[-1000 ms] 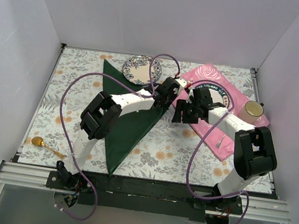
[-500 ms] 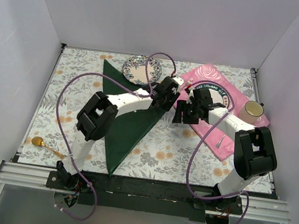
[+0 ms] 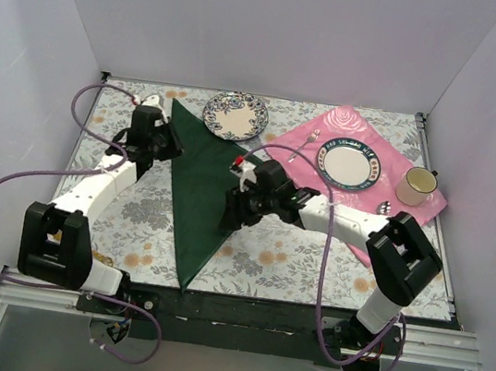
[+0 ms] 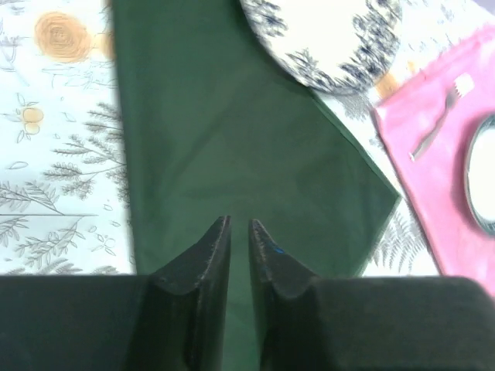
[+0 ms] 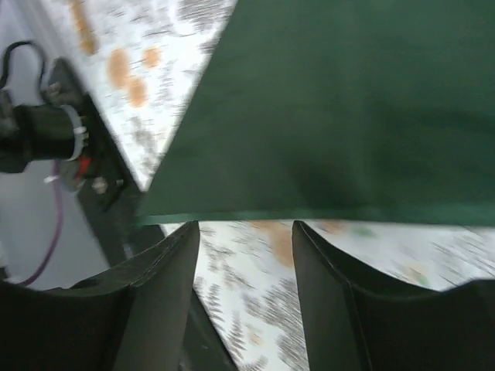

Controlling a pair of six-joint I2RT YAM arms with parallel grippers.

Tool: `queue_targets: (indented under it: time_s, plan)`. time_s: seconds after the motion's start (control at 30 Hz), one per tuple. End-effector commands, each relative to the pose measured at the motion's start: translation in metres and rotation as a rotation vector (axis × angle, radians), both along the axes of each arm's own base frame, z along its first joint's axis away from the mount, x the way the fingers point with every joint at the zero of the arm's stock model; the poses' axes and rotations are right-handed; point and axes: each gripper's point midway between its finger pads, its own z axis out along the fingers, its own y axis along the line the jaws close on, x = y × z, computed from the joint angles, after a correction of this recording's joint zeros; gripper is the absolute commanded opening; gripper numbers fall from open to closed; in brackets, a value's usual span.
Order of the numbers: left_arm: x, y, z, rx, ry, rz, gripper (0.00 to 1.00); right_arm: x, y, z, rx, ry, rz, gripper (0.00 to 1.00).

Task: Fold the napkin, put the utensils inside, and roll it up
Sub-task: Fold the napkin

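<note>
The dark green napkin [image 3: 199,197] lies folded into a long triangle on the floral tablecloth, its point toward the near edge. In the left wrist view the napkin [image 4: 232,139] fills the middle. My left gripper [image 3: 170,143] sits at the napkin's upper left edge; its fingertips [image 4: 240,222] hover over the cloth with a narrow gap and nothing between them. My right gripper [image 3: 230,213] is low at the napkin's right edge. It stands open [image 5: 246,224] over the tablecloth, just short of the napkin's hem [image 5: 325,213]. The utensils are in view.
A blue-patterned plate [image 3: 236,116] overlaps the napkin's far edge, also seen from the left wrist as a plate [image 4: 325,39]. On the right, a pink placemat [image 3: 301,156] holds a second plate [image 3: 349,166], a silver fork [image 3: 308,143] and a cup [image 3: 417,185].
The left arm swung from the napkin's right corner to its upper left edge, its jaws opening and then narrowing. The right gripper moved from the placemat to the napkin's right edge.
</note>
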Motion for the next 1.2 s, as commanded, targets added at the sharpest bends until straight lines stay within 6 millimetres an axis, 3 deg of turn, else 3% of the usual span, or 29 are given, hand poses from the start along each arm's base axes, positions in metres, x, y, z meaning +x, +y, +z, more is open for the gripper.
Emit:
queue_targets:
  time_s: [0.0,0.07,0.1,0.13,0.2,0.23,0.3,0.33,0.37,0.43,0.47,0.67,0.8,0.83,1.0,1.03,1.07,1.1,1.17]
  plan:
    - [0.037,0.018,-0.014,-0.272,-0.009,0.055,0.11,-0.03,0.058,0.011,0.158,0.073,0.141,0.57]
    - [0.056,0.025,-0.029,-0.331,0.017,0.075,0.02,-0.041,0.073,0.014,0.185,0.085,0.2,0.52]
    - [0.074,0.028,-0.02,-0.356,-0.019,0.058,0.0,-0.043,0.078,0.005,0.186,0.094,0.216,0.49]
    - [0.086,0.043,-0.048,-0.358,0.034,0.096,0.0,-0.048,0.085,0.007,0.201,0.1,0.251,0.38]
    - [0.112,0.057,-0.044,-0.385,-0.001,0.118,0.0,-0.051,0.09,-0.001,0.2,0.118,0.278,0.28]
    - [0.121,0.062,-0.066,-0.398,0.038,0.131,0.0,-0.057,0.094,0.001,0.212,0.125,0.307,0.23]
    - [0.144,0.077,-0.061,-0.405,-0.001,0.139,0.0,-0.061,0.103,0.001,0.216,0.138,0.343,0.18]
    - [0.15,0.081,-0.065,-0.409,0.003,0.144,0.0,-0.071,0.106,-0.004,0.195,0.154,0.365,0.16]
    - [0.155,0.084,-0.087,-0.414,0.046,0.152,0.0,-0.073,0.112,0.001,0.199,0.143,0.377,0.16]
    - [0.171,0.092,-0.084,-0.424,0.028,0.143,0.0,-0.086,0.118,-0.008,0.17,0.14,0.404,0.17]
    - [0.174,0.091,-0.102,-0.434,0.064,0.142,0.0,-0.09,0.12,-0.011,0.163,0.144,0.414,0.17]
    - [0.175,0.098,-0.12,-0.485,0.085,0.17,0.0,-0.107,0.132,-0.023,0.155,0.205,0.494,0.23]
    - [0.172,0.096,-0.112,-0.499,0.068,0.166,0.0,-0.11,0.123,-0.032,0.096,0.219,0.484,0.23]
    - [0.172,0.097,-0.096,-0.487,0.031,0.165,0.0,-0.111,0.12,-0.036,0.084,0.218,0.482,0.23]
    - [0.177,0.1,-0.076,-0.464,-0.042,0.192,0.02,-0.116,0.112,-0.03,0.099,0.228,0.476,0.23]
    - [0.18,0.097,-0.076,-0.489,-0.036,0.177,0.02,-0.119,0.112,-0.028,0.104,0.251,0.482,0.23]
    - [0.183,0.095,-0.1,-0.514,0.015,0.179,0.02,-0.121,0.112,-0.027,0.108,0.259,0.488,0.24]
    - [0.193,0.096,-0.095,-0.538,0.018,0.181,0.0,-0.124,0.112,-0.026,0.11,0.268,0.494,0.24]
    - [0.198,0.094,-0.106,-0.559,0.034,0.177,0.0,-0.129,0.111,-0.024,0.121,0.28,0.522,0.24]
